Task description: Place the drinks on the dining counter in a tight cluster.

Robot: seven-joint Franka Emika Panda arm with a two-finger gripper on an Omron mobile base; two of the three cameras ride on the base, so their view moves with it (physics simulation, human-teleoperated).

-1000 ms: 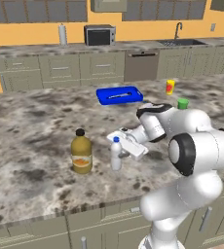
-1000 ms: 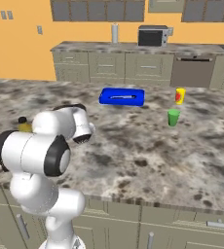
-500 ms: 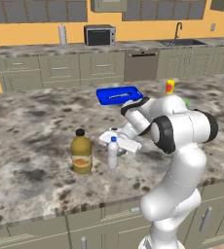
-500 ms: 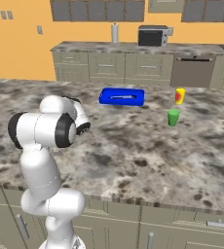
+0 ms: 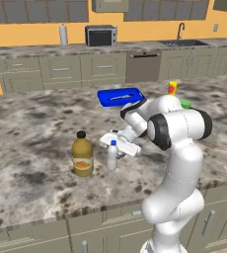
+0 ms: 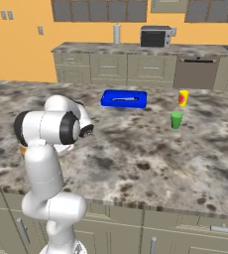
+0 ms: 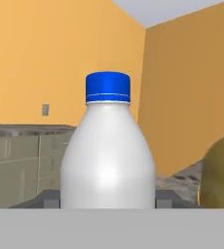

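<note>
- We see the white bottle (image 7: 107, 155) as smooth, glossy plastic.
- Beside it, the juice jug (image 5: 82, 157) looks translucent amber.
- Under both, the dining counter (image 5: 31, 128) reads as speckled polished granite.

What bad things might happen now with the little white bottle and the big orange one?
1. The white bottle stands upright between the gripper fingers; a careless sideways push might tip it.
2. The amber juice jug stands close beside it, apart; sliding the bottle too far might bump the jug.
3. Both stand toward the near edge of the dining counter, so a fall might roll one off.
</note>
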